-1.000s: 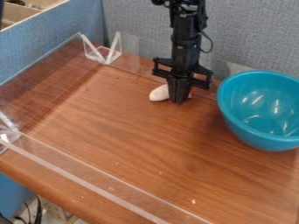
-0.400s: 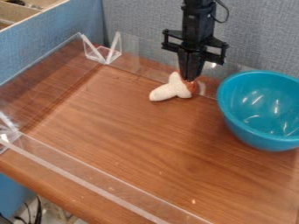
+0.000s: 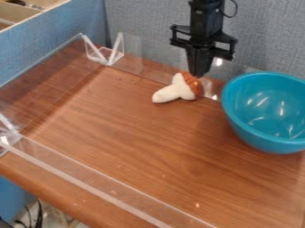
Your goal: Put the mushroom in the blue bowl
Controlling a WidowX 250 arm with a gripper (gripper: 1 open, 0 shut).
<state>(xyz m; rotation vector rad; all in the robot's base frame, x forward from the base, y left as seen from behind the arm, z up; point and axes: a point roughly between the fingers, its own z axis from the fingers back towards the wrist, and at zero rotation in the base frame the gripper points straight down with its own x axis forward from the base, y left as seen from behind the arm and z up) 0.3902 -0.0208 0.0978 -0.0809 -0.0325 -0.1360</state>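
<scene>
The mushroom (image 3: 174,90) is small and cream-white with a reddish-brown cap. It sits slanted on the back of the wooden table, its upper right end just below the fingertips and its lower left end nearer the camera. My gripper (image 3: 199,71) points straight down and is shut just above that upper end. The blue bowl (image 3: 238,114) is large, glossy teal and holds nothing. It stands on the table just to the right of the gripper and slightly nearer the camera.
A low clear acrylic wall (image 3: 48,76) runs round the wooden table (image 3: 119,134), with a clear stand (image 3: 107,50) at the back left. A blue partition (image 3: 137,22) rises behind. Bare wood lies left of and in front of the mushroom.
The gripper has risen and shifted a little right, staying shut. The mushroom stayed on the table, so more of the mushroom shows. Little has moved over the last half second.
</scene>
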